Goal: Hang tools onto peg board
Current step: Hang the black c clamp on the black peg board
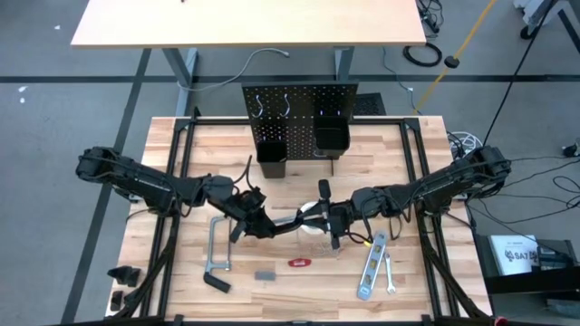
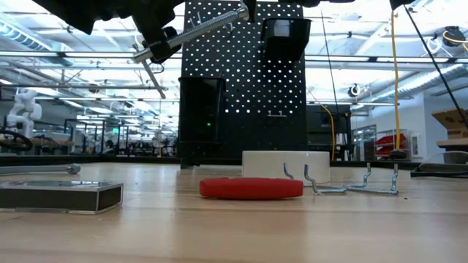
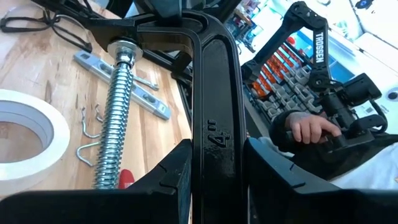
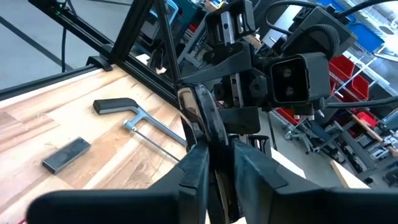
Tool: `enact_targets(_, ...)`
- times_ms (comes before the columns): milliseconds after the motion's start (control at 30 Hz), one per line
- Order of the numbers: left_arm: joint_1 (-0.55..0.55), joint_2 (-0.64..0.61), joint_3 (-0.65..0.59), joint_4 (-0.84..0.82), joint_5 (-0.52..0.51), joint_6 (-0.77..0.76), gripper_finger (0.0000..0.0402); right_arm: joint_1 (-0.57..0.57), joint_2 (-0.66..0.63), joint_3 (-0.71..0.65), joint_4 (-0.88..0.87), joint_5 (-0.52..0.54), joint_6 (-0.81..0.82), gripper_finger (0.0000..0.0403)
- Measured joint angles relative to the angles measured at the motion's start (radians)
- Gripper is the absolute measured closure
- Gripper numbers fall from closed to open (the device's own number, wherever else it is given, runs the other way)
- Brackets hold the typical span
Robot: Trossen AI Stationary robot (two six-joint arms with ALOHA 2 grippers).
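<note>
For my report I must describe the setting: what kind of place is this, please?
Probably a robotics lab or workshop. The low view shows a wide hall with ceiling lights beyond the peg board. A person's hand holds a control arm beside the table, and another white robot stands far behind.

Grey floor (image 1: 54, 118), pale wooden desk (image 1: 245, 23), bright ceiling lights (image 2: 409, 51)

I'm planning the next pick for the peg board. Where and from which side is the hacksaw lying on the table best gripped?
Grip the hacksaw on its long straight bar, midway between the black handle and the far end, coming straight down from above. The saw lies flat on the table, and the bar is slim with bare wood on both sides, so the end effector's fingers can likely straddle it.
</note>
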Motion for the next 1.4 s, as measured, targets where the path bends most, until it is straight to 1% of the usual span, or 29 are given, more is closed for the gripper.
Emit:
enact_targets(167, 0.007, 0.000, 0.000, 0.002, 0.008, 0.000, 0.0281, -0.004, 0.000, 0.000, 0.007, -0.002, 0.050, 0.0311)
enact_targets(233, 0.007, 0.000, 0.000, 0.002, 0.008, 0.000, 0.0281, -0.006, 0.000, 0.000, -0.004, -0.027, 0.057, 0.0307)
enact_targets(333, 0.008, 0.000, 0.000, 0.001, 0.007, -0.001, 0.0281, -0.007, 0.000, 0.000, -0.022, -0.052, 0.044, 0.0302)
enact_targets(633, 0.019, 0.000, 0.000, 0.010, 0.007, -0.025, 0.0281, -0.015, 0.000, 0.000, -0.020, -0.045, 0.018, 0.0274)
enact_targets(767, 0.026, 0.000, 0.000, 0.018, 0.005, -0.028, 0.0281, -0.033, 0.000, 0.005, -0.021, -0.047, 0.020, 0.0271)
enact_targets(1000, 0.032, 0.000, 0.001, 0.027, 0.004, -0.050, 0.0281, -0.045, 0.001, 0.023, -0.023, -0.048, 0.011, 0.0282)
enact_targets(1100, 0.032, 0.000, 0.001, 0.026, 0.004, -0.050, 0.0281, -0.045, 0.001, 0.023, -0.030, -0.048, -0.003, 0.0297)
enact_targets(1267, 0.031, 0.000, 0.001, 0.026, 0.012, -0.061, 0.0281, -0.044, 0.001, 0.024, -0.041, -0.053, -0.025, 0.0340)
enact_targets(1400, 0.031, 0.000, 0.001, 0.046, 0.014, -0.060, 0.0274, -0.043, 0.000, 0.024, -0.037, -0.054, -0.049, 0.0342)
